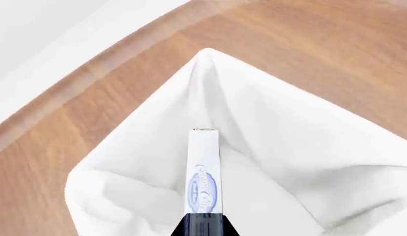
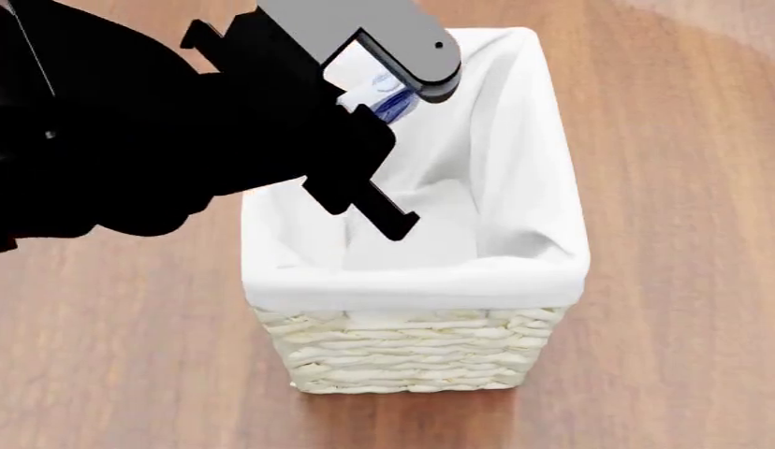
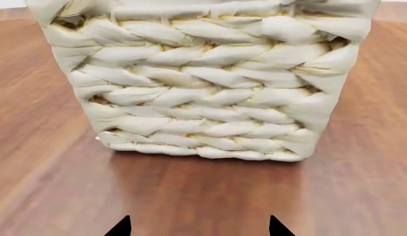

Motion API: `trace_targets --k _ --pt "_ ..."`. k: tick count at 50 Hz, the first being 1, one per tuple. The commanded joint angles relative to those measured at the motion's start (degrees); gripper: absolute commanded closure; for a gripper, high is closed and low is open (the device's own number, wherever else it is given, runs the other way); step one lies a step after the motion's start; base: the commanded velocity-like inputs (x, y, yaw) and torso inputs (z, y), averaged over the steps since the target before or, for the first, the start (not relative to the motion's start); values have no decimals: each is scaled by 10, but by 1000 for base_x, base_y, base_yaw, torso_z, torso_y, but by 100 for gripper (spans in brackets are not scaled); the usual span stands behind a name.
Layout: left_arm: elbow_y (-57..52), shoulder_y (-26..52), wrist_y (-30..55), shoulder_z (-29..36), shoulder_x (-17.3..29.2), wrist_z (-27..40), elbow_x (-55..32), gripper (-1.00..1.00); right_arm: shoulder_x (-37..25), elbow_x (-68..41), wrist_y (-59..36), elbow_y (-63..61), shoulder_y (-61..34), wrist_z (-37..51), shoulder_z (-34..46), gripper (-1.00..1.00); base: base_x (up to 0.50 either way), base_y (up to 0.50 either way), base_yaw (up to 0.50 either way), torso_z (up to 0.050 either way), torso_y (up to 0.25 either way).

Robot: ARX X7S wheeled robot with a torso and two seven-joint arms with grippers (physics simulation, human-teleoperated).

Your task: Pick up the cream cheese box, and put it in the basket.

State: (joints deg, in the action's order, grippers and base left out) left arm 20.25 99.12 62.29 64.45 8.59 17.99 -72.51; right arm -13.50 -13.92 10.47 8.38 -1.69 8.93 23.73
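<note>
The basket [image 2: 419,346] is sitting on the wooden table [image 2: 687,187], its liner [image 1: 289,147] opening directly beneath the left gripper [image 2: 381,98]. That gripper is clamping the box [image 1: 205,172] edge-on, just over the opening. Released askew, the box is likely to drop to the basket's bottom. The right gripper [image 3: 198,227] is waiting spread, facing the basket's side; nothing is blocking the drop.

Rough woven wicker basket [image 3: 203,83], smooth cloth liner [image 2: 513,178], seemingly glossy wood table [image 3: 203,196].
</note>
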Motion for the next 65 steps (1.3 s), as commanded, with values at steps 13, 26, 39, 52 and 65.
trace_targets --k 13,26,39,52,65 --pt "69 -11 -73 8 -35 -44 52 100 -3 6 5 2 1 -3 18 -100 0 0 0 0 1" --pt "183 -34 -81 89 -85 -103 89 100 -4 -3 9 6 1 -4 19 -100 0 0 0 0 0" --pt "206 -18 -141 170 -81 -86 11 -100 -7 -5 12 6 2 -3 20 -100 0 0 0 0 1" --pt "38 29 -112 104 7 12 -57 -100 -10 -1 4 -2 0 4 25 -100 0 0 0 0 0" --pt "-447 134 -72 -75 279 307 -313 -100 -22 -11 -9 -39 5 16 17 -100 0 0 0 0 0"
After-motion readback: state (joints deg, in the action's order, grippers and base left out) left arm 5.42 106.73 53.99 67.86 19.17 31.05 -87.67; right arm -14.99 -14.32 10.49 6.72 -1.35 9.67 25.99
